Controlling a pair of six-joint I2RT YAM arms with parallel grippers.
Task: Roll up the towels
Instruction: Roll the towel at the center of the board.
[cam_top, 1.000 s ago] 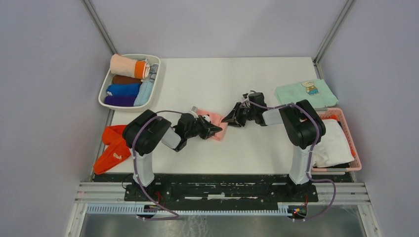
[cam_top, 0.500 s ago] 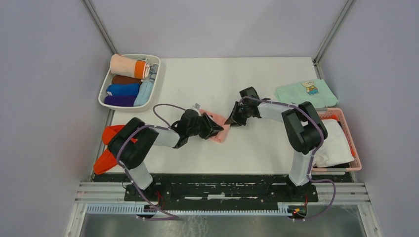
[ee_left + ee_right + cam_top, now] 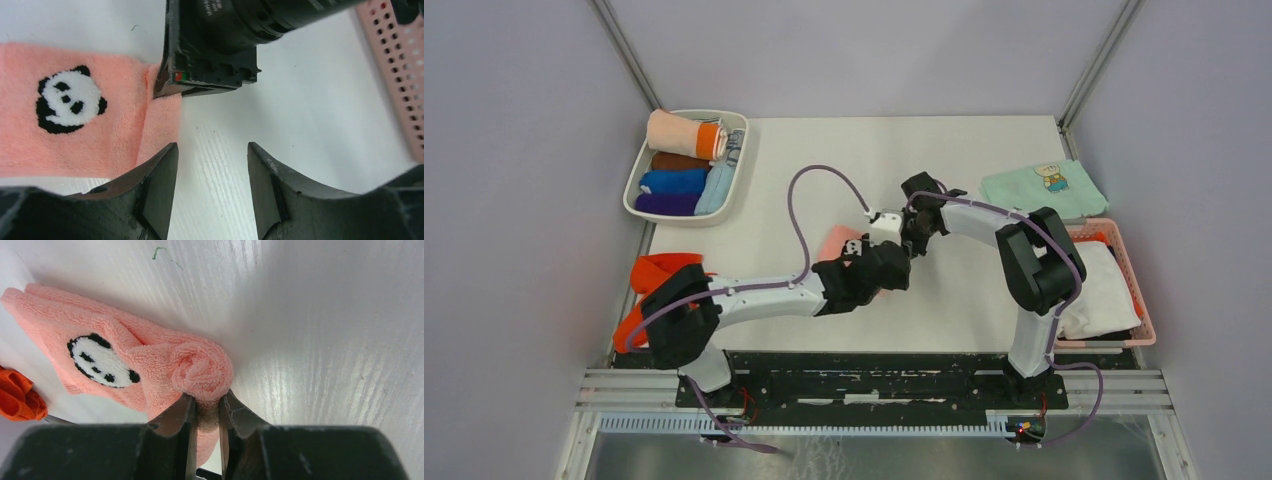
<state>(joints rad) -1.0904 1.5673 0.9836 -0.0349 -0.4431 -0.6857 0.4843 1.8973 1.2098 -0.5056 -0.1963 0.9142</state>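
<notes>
The pale pink panda towel (image 3: 100,347) lies flat on the white table, with one end wound into a small roll (image 3: 202,367). My right gripper (image 3: 206,410) is shut on that rolled end. In the top view the same towel (image 3: 836,240) shows only partly, under the left wrist, with the right gripper (image 3: 913,238) at its right end. My left gripper (image 3: 212,172) stands open over bare table just right of the towel's edge (image 3: 160,120), holding nothing; from above, the left gripper (image 3: 894,262) sits right under the right one. Red-orange towels (image 3: 652,292) lie bunched at the table's left edge.
A white tray (image 3: 734,180) at the back left holds several rolled cloths. A mint-green bear cloth (image 3: 1042,188) lies at the back right. A pink basket (image 3: 1124,262) with a white cloth stands at the right edge, and that basket (image 3: 395,65) shows far to the right of my left gripper.
My left gripper let go of the pink towel, opened and swung right past its edge as the arm stretched out. My right gripper moved onto the towel's end and closed on it.
</notes>
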